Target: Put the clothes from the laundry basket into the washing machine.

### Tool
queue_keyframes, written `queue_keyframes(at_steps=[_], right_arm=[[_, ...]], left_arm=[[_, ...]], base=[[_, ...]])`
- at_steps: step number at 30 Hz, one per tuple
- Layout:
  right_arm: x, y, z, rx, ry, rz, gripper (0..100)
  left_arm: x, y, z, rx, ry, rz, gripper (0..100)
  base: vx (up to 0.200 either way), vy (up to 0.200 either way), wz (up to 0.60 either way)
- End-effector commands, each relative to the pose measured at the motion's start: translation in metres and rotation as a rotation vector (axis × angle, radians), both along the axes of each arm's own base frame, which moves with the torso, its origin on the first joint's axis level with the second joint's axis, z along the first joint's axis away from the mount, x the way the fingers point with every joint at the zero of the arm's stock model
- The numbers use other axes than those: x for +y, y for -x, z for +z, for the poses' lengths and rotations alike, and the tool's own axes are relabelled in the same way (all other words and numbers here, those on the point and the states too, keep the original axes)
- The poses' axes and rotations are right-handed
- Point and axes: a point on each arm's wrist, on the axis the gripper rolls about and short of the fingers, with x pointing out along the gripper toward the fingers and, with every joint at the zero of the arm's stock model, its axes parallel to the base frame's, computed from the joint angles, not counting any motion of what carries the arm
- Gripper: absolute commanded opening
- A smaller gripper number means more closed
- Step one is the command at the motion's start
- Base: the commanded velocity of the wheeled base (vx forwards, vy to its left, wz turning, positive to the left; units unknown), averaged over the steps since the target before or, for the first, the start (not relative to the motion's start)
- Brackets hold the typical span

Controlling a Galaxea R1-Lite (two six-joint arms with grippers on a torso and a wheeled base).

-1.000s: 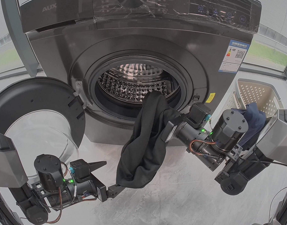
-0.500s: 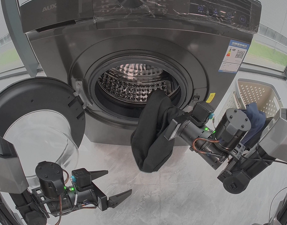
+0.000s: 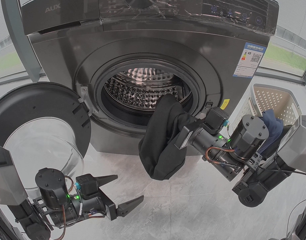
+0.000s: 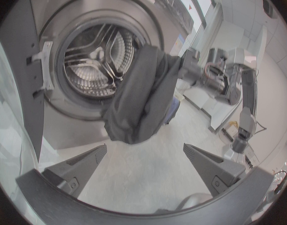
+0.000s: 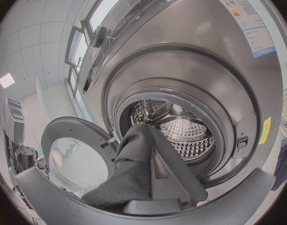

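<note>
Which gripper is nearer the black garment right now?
Right. The right gripper is shut on the black garment at the washing machine opening; the left gripper is open, low above the floor, clear of it.

Right claw (image 5: 147,160) clamps a black garment (image 5: 131,169) before the washing machine (image 5: 193,63).

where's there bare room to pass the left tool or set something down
Free: the left half of the drum, between the door hinge and the cloth; the floor between the left tool and the washer. Crowded: the drum's right side, where the cloth hangs in front, and by the basket.
</note>
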Motion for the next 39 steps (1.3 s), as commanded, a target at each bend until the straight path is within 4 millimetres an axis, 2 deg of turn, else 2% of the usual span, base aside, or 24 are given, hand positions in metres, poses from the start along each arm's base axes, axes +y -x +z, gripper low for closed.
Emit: queue_keyframes(at_steps=[1, 4, 6, 13, 21, 27, 39], right_arm=[[0.001, 0.002, 0.003, -0.008, -0.003, 0.006, 0], [0.002, 0.003, 0.001, -0.002, 0.002, 0.011, 0], [0.005, 0.004, 0.001, -0.004, 0.001, 0.019, 0], [0.011, 0.010, -0.002, 0.005, 0.007, 0.042, 0], [0.017, 0.014, -0.006, 0.016, 0.012, 0.053, 0], [0.021, 0.022, -0.009, 0.028, 0.021, 0.074, 0], [0.025, 0.034, -0.014, 0.051, 0.034, 0.109, 0]], left_arm=[[-0.005, -0.007, 0.028, -0.107, 0.101, 0.000, 100], [-0.012, -0.015, 0.024, -0.102, 0.098, -0.003, 100], [-0.027, -0.030, 0.016, -0.103, 0.088, -0.007, 100], [-0.051, -0.068, 0.017, -0.162, 0.141, -0.005, 100], [-0.063, -0.073, 0.023, -0.193, 0.172, -0.028, 100], [-0.070, -0.084, 0.022, -0.202, 0.188, -0.018, 100], [-0.083, -0.106, 0.002, -0.193, 0.178, 0.005, 100]], base=[[0.000, 0.000, 0.00], [0.000, 0.000, 0.00], [0.000, 0.000, 0.00], [0.000, 0.000, 0.00], [0.000, 0.000, 0.00], [0.000, 0.000, 0.00], [0.000, 0.000, 0.00]])
